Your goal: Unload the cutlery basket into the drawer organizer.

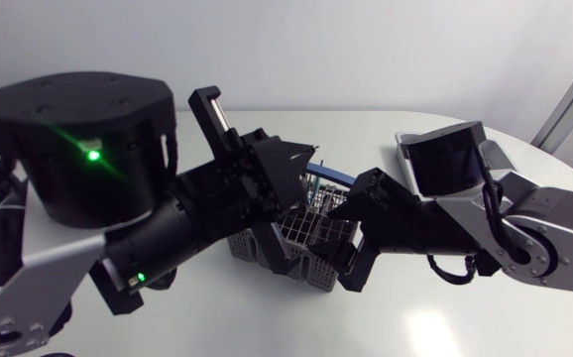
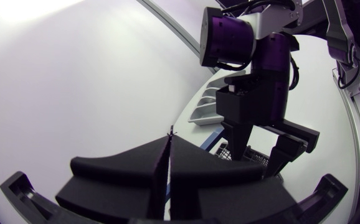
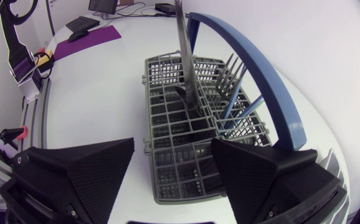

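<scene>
In the head view the left gripper [image 1: 304, 157] hangs over the wire basket [image 1: 301, 248] on the white table [image 1: 445, 332], while the right gripper [image 1: 349, 260] sits low at the basket's near end, likely to steady it during a lift. In the left wrist view that gripper's fingers [image 2: 124, 171] are pressed together on the thin tip of a metal utensil [image 2: 170, 133]; the kind cannot be told. Beyond the right arm lies the grey drawer organizer [image 2: 203, 111], apart from the basket, where each piece must go. In the right wrist view the right gripper is spread wide with the basket's end between its fingers [image 3: 74, 177]; contact is unclear. The utensil stands upright with its lower end in a compartment, beside forks [image 3: 231, 78] leaning under the blue handle [image 3: 264, 87].
</scene>
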You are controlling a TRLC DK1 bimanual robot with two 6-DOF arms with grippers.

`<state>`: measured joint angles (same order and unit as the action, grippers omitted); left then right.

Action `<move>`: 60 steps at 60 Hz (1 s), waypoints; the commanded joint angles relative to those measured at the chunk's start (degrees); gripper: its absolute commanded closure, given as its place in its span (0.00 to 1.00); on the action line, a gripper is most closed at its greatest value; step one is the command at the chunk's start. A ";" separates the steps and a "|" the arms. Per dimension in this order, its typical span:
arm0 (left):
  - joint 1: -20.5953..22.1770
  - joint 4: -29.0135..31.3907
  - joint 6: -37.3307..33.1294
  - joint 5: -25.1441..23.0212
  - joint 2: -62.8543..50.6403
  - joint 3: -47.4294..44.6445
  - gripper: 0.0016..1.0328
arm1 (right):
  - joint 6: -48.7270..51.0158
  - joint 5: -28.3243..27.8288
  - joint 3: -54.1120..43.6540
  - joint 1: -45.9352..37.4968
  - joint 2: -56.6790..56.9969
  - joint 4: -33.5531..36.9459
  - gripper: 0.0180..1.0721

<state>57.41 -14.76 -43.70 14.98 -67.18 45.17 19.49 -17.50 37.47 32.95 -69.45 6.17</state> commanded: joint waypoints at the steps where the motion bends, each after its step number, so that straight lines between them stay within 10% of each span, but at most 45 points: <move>1: -0.45 2.37 3.10 -2.33 -0.76 3.26 0.97 | -1.03 0.53 -1.17 0.19 0.46 -0.02 0.16; 60: -2.30 4.13 5.73 -6.46 3.02 3.44 0.97 | -1.38 0.36 1.11 -3.51 -5.70 1.82 0.16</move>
<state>54.48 -7.90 -40.07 10.96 -66.46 49.98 19.49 -17.78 38.70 30.28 -74.59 5.93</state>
